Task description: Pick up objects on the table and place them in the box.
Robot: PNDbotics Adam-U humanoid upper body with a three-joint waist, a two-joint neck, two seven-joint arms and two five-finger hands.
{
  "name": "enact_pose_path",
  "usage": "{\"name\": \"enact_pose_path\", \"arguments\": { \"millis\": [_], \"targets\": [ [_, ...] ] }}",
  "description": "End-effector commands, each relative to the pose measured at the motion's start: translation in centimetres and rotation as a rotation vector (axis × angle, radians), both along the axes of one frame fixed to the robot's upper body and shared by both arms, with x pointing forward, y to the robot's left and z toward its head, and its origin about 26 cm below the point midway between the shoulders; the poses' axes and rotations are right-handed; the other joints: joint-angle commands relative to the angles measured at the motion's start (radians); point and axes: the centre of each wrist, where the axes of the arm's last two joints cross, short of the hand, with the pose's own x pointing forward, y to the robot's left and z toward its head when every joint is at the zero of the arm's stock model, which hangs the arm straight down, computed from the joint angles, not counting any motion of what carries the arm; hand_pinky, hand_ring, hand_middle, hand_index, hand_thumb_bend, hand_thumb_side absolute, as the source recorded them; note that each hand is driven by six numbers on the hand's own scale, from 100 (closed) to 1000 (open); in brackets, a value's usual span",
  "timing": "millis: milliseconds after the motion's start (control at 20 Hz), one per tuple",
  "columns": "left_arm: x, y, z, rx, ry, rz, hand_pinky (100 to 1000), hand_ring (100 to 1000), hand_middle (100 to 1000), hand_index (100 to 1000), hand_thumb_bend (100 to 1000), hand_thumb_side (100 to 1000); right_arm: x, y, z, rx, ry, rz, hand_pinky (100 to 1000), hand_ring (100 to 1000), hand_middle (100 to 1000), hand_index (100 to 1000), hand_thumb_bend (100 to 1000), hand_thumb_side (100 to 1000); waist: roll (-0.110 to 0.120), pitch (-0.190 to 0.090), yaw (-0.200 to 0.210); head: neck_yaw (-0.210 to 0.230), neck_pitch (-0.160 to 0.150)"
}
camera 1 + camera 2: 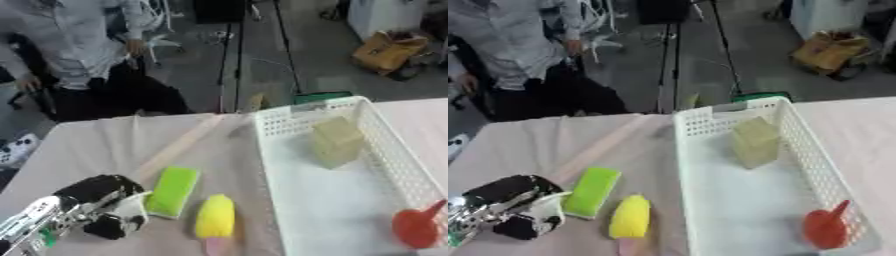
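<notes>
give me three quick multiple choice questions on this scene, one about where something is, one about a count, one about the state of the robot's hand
1. Where is the red object?
A. inside the white basket, near corner
B. on the cloth beside the green block
C. in the robot's hand

2. How many things lie inside the basket?
A. none
B. two
C. four

3. What is the left hand doing?
A. holding the yellow object
B. resting on the table beside the green block, holding neither it nor the yellow object
C. reaching into the basket

Answers:
1 A, the red object sits within the basket walls at the near right corner.
2 B, only the pale block and the red object are in it.
3 B, the hand is at the lower left, with the green and yellow things lying free on the cloth.
</notes>
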Motion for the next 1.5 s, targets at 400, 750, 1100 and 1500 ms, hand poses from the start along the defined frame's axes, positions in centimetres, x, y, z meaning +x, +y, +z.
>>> {"name": "enact_pose_path", "arguments": {
  "millis": [400,750,1100,1500],
  "targets": [
    [0.0,0.4,2.0,0.003,-0.078,0.009,148,563,624,783,229,374,-0.1,0.1,0.7,-0.01,-0.036,0.009,846,817,596,647,100,1000,0.0,-0.02,0.002,0.0,-0.017],
    [-0.6,0.1,3.3,-0.027,-0.136,0.004,109,536,606,767,206,336,-0.2,0.0,0.8,-0.008,-0.036,0.008,847,817,596,648,100,1000,0.002,-0.022,0.003,-0.002,-0.02],
    [-1.0,0.0,4.1,-0.051,-0.164,0.003,100,525,598,759,193,318,-0.1,0.0,0.9,-0.006,-0.037,0.008,847,817,597,649,100,1000,0.002,-0.024,0.007,-0.003,-0.023],
    [-1.5,0.0,5.9,-0.051,-0.21,-0.007,100,511,590,745,199,270,-0.1,-0.1,1.0,-0.003,-0.041,0.009,848,817,597,649,100,1000,0.005,-0.031,0.009,-0.006,-0.027]
  ]
}}
